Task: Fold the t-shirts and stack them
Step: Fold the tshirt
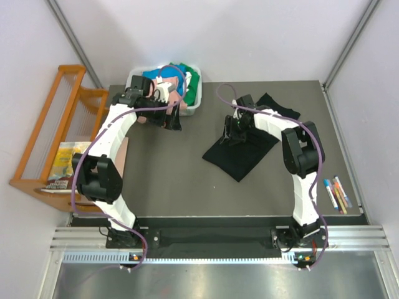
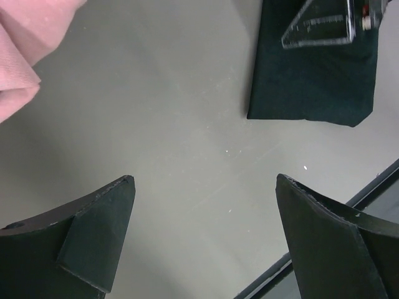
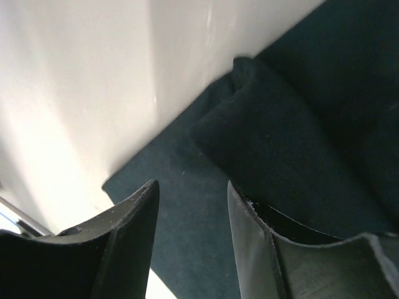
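Above the black t-shirt (image 1: 243, 156), the right end effector (image 3: 192, 187) is held partly apart; the left end effector (image 2: 204, 179) is spread wide.

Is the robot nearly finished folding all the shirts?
Not nearly. No stack yet. The black t-shirt lies partly folded, with the right claw over it. The pink shirt, blue shirt and green shirt sit bunched at the white bin, by the open left claw.

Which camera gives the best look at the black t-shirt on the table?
The top external view: nearly the whole black t-shirt lies in frame there, outline included. The left wrist view catches only one folded end at its upper right; the right wrist view is so close that only dark folds show.
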`<state>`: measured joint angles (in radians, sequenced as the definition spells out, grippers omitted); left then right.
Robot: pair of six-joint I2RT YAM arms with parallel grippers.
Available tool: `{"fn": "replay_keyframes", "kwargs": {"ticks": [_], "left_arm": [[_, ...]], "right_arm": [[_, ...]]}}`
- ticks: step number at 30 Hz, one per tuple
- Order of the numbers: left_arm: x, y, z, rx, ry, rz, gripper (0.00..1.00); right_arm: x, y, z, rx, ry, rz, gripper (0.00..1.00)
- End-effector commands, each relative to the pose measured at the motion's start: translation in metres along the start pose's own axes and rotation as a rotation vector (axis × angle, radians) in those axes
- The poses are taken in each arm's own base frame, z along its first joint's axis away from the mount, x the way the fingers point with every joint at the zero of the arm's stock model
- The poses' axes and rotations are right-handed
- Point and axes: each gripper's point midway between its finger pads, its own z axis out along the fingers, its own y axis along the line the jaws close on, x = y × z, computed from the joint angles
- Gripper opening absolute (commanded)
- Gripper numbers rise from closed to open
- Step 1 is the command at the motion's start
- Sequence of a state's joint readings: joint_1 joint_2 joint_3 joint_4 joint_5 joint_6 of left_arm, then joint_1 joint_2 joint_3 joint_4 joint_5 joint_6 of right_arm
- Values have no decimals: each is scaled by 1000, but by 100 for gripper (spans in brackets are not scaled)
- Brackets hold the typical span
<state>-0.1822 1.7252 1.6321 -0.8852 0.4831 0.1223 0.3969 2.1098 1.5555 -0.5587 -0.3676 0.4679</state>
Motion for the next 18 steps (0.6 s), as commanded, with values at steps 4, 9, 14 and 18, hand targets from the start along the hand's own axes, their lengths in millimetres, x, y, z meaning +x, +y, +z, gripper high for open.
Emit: {"fn": "replay_keyframes", "kwargs": {"ticks": [4,9,14,18], "left_arm": [[-4,-9,-13,22,-43,49,99],[0,-8,-13,17,-36,50,99],[4,-9,-14,18,-27,54,99],[6,-17,-12,57,-21,48,99]], "right_arm": [[-69,-10,-16,-7,-154,-6,48],[-95,-37,-22,11,-194,39,49],[-113,-79,-21,82,-217,93,49],[-127,-92,-38,135,-247,114,48]]}}
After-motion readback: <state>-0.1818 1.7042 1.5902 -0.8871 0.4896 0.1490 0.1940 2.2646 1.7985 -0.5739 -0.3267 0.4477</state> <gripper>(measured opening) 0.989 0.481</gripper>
